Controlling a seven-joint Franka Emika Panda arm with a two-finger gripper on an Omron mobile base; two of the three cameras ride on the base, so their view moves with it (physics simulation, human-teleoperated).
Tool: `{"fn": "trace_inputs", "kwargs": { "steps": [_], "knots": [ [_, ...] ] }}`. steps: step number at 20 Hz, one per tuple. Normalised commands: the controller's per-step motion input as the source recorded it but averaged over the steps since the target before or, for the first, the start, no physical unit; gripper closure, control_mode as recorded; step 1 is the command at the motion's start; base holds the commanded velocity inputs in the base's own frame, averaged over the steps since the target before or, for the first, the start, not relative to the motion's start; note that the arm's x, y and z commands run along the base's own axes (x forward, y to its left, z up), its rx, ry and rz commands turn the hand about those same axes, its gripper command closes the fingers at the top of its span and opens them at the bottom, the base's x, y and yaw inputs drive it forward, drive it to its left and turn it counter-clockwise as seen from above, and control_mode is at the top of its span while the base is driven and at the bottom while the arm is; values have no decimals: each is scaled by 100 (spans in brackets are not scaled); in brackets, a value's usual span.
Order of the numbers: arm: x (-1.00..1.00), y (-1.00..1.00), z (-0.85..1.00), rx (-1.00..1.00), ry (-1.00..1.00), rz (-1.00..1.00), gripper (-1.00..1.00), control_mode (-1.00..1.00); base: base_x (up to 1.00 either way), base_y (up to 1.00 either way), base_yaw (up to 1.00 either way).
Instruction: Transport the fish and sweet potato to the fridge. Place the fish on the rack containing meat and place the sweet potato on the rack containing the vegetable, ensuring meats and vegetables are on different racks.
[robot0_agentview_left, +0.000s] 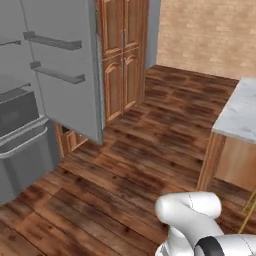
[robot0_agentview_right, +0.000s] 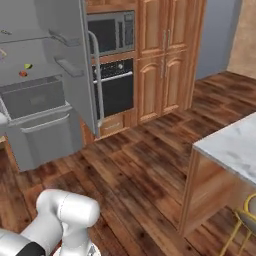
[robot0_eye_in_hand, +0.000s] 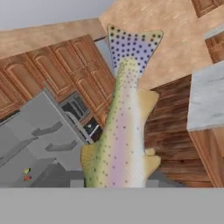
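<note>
Here, jaws clenched on the fish (robot0_eye_in_hand: 120, 127) (tail outward), fridge (robot0_agentview_right: 45, 95) open beyond.

We are in a home kitchen: tall wooden cabinets (robot0_agentview_right: 165, 60) with raised-panel doors line the wall, with a built-in microwave (robot0_agentview_right: 111, 32) stacked above a black wall oven (robot0_agentview_right: 116, 87). Beside them we see the fridge (robot0_agentview_right: 40, 85) standing open, grey inside with door shelves. A marble-topped island worktop (robot0_agentview_right: 232, 145), dark plank floor (robot0_agentview_right: 140, 170) and brick wall (robot0_agentview_left: 210, 35) complete it.
</note>
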Motion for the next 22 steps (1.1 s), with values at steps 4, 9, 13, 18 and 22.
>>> {"fn": "trace_inputs", "kwargs": {
  "steps": [4, 9, 13, 18, 22],
  "knots": [
    [0, 0, 0, 0, 0, 0, 100, 100, 0, 0, 100],
    [0, 0, 0, 0, 0, 0, 100, 100, 0, 0, 100],
    [0, 0, 0, 0, 0, 0, 100, 100, 11, 0, 100],
    [0, 0, 0, 0, 0, 0, 100, 100, 93, -69, 53],
    [0, 0, 0, 0, 0, 0, 100, 100, 91, -100, 15]
  ]
}}
